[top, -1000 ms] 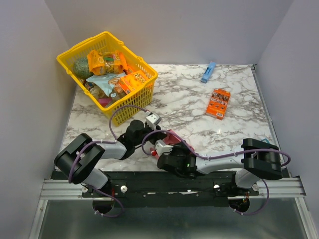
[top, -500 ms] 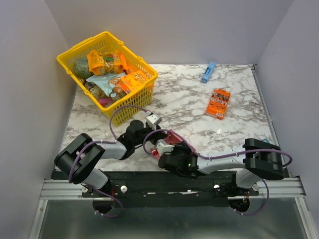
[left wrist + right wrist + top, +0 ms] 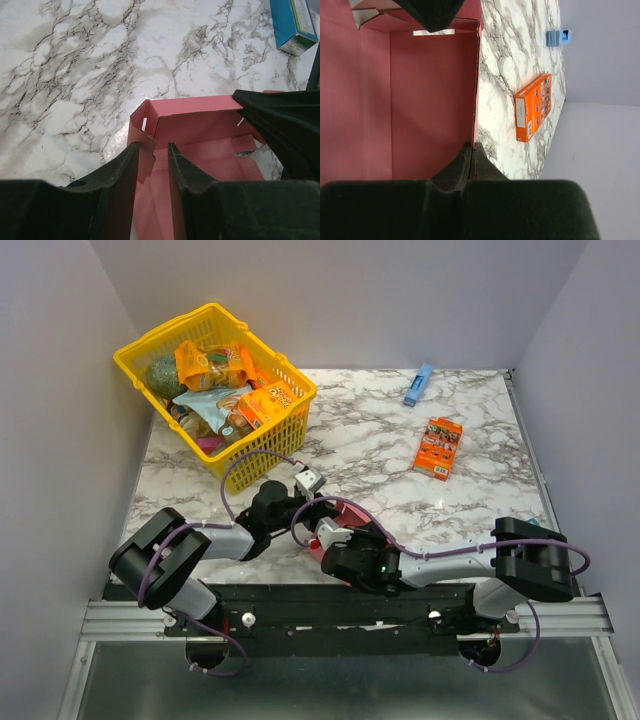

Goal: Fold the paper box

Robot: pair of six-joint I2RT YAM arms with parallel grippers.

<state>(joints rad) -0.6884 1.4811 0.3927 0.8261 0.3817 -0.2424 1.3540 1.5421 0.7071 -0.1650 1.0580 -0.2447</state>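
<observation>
At the near middle of the white marble table point(image 3: 470, 510), the pink thin-card paper box point(image 3: 345, 510) sits half-formed, wedged between both wrists. No reach needed from either arm: both are on it.

Left gripper point(image 3: 153, 150): on the box's left end. Its fingers point(image 3: 120, 170) stand partly open astride the left side wall and corner flap, with a clear gap between them. They don't bite the card, only straddle it.

Right gripper point(image 3: 472, 150): fingertips pressed together on the top edge of the raised back wall, at its right end, pinching the card.

Key geometry: the raised back wall runs straight across the left wrist view, from the left jaws to the right gripper's black body. So the box's long axis lies roughly along the line joining the two grippers. The floor panel lies flat on the table. The near side is hidden behind the fingers in both wrist views.

My read: side walls are going up, corner flaps not yet tucked against the back wall. The next move likely turns on swinging the left wall inward toward the right gripper, with the right one holding its wall as anchor. Risk: thin card buckles or tears at the slots if both pull along that axis.

Orange printed snack box point(image 3: 532, 107) and slim blue box point(image 3: 557, 37) lie well apart from the work, far right. Yellow plastic basket point(image 3: 215, 380) sits far left. None in the way.
</observation>
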